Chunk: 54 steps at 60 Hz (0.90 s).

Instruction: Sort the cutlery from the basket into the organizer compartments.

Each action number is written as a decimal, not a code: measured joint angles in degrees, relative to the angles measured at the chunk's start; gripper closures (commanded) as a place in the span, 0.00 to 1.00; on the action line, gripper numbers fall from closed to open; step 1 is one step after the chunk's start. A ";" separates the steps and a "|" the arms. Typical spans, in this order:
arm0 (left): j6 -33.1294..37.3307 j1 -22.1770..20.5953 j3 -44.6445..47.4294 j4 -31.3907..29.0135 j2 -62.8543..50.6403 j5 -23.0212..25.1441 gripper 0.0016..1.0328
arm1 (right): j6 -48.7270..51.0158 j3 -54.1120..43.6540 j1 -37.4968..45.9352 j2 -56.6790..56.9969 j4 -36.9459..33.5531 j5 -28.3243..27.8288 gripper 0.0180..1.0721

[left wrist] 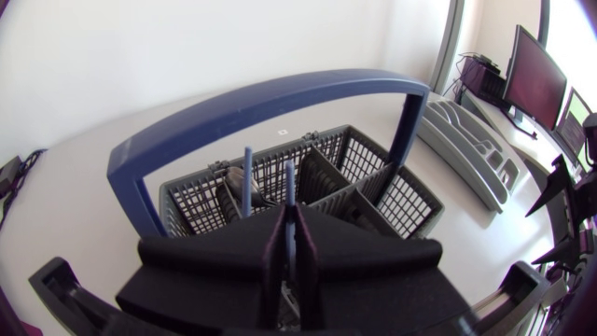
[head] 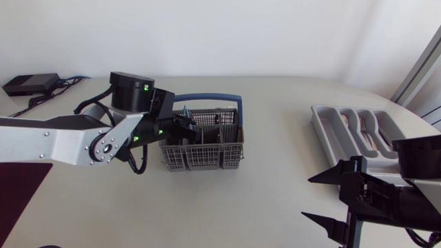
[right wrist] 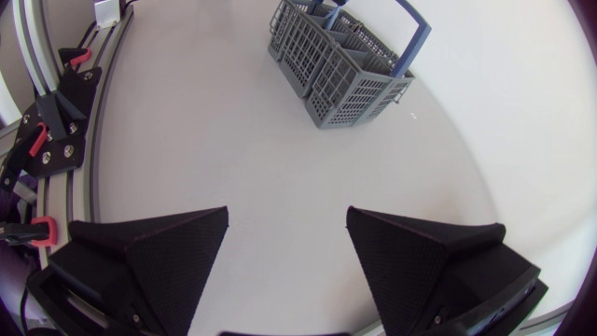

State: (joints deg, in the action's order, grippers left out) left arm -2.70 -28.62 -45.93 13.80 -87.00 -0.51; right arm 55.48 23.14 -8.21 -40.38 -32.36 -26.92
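A grey mesh cutlery basket (head: pixel 207 157) with a blue hoop handle (head: pixel 213 97) stands left of the table's middle. My left gripper (head: pixel 183 127) is at the basket's left end, shut on a blue-handled piece of cutlery (left wrist: pixel 290 182) that stands upright in the basket (left wrist: pixel 410 201). In the left wrist view a second blue handle (left wrist: pixel 247 173) sticks up beside it. The grey organizer (head: pixel 318 120) lies at the far right and holds some cutlery. My right gripper (head: pixel 329 200) hangs open and empty near the front right, well away from the basket (right wrist: pixel 345 65).
A black box with cables (head: pixel 29 84) lies at the table's back left corner. The organizer (left wrist: pixel 466 140) shows beyond the basket in the left wrist view. A metal rail with red clamps (right wrist: pixel 56 112) runs along the table edge beside my right gripper (right wrist: pixel 289 252).
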 measured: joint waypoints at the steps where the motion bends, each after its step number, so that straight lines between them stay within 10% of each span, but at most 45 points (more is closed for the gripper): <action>1: 0.24 -0.22 0.37 0.26 0.33 -0.04 0.97 | 0.00 0.00 0.00 0.00 0.00 0.00 0.13; 35: 13.07 -11.37 9.90 9.07 14.99 -10.12 0.97 | -0.33 0.04 -0.68 0.31 -0.48 0.20 0.13; 54: 14.38 -11.19 5.95 -0.96 27.30 -10.32 0.97 | -4.26 2.80 -2.64 1.84 -1.66 0.22 0.13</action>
State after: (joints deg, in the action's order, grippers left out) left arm 11.68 -39.81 -39.99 12.84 -59.70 -10.83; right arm 51.22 25.93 -10.85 -38.54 -34.02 -26.70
